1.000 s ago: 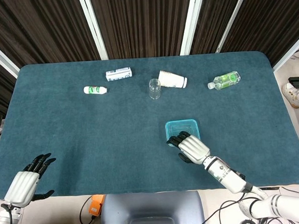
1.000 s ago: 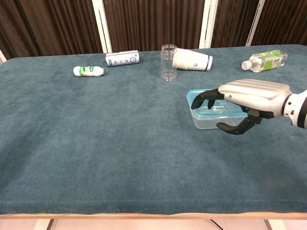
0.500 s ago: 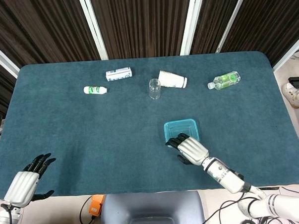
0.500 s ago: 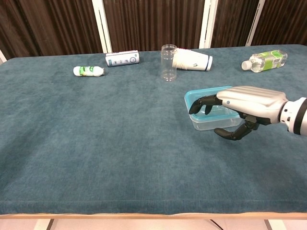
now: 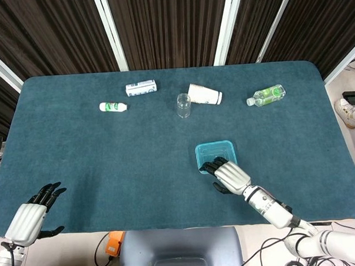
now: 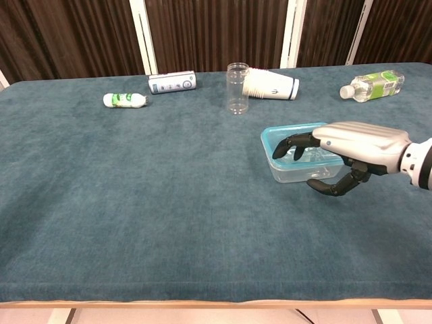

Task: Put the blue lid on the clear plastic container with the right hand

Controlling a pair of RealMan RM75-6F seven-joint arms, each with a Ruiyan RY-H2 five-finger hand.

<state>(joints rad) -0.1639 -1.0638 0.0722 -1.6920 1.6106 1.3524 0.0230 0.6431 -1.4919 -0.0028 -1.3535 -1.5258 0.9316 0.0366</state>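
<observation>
The blue lid (image 5: 215, 150) lies flat on top of the clear plastic container (image 6: 293, 173) at the table's centre right. My right hand (image 5: 229, 175) reaches over the near side of the container. Its fingertips (image 6: 291, 144) rest on the lid (image 6: 282, 131), and the thumb curls in front of the container's near wall without clearly touching it. My left hand (image 5: 31, 219) hangs at the table's near left corner with its fingers spread and nothing in it. The chest view does not show it.
At the back stand a clear cup (image 5: 183, 105), a stack of paper cups on its side (image 5: 205, 94) and a green-labelled bottle (image 5: 266, 95) lying down. Further left lie a small white bottle (image 5: 113, 106) and a white can (image 5: 141, 87).
The container with its lid slid slightly left under the right hand, then back right. The hand has come down a little. The left hand has not moved.
</observation>
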